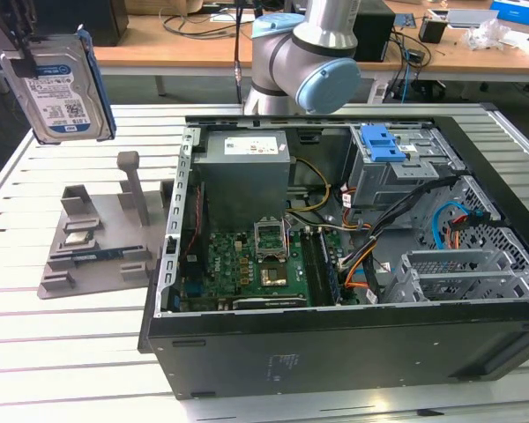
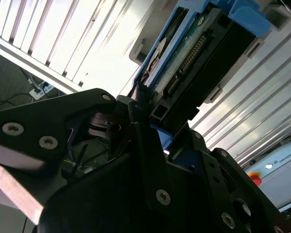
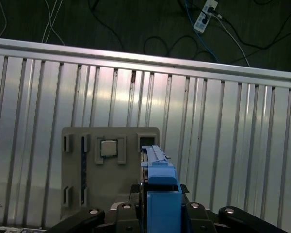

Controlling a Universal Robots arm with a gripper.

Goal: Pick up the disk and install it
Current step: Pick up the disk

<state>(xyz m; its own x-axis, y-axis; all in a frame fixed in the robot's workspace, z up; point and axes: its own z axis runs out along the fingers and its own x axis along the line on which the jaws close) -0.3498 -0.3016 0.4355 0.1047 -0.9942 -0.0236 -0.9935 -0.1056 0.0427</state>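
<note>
Gripper (image 3: 160,194): jaws clamped on the disk (image 1: 63,86) at its upper end; disk in the air, upright, long axis near vertical, label facing the exterior view; beneath it, grey holder (image 1: 97,238) near the table's (image 1: 70,352) edge on the exterior view's left; beyond, open case (image 1: 335,335).

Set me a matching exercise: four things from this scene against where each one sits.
Things:
1. disk
2. grey holder
3. power supply box
4. blue latch

Places:
A. atop the silver cage
B. up in the air, at the exterior view's left
C. on the table beside the case
D. inside the case, beside the motherboard

Pairs: 1-B, 2-C, 3-D, 4-A
</note>
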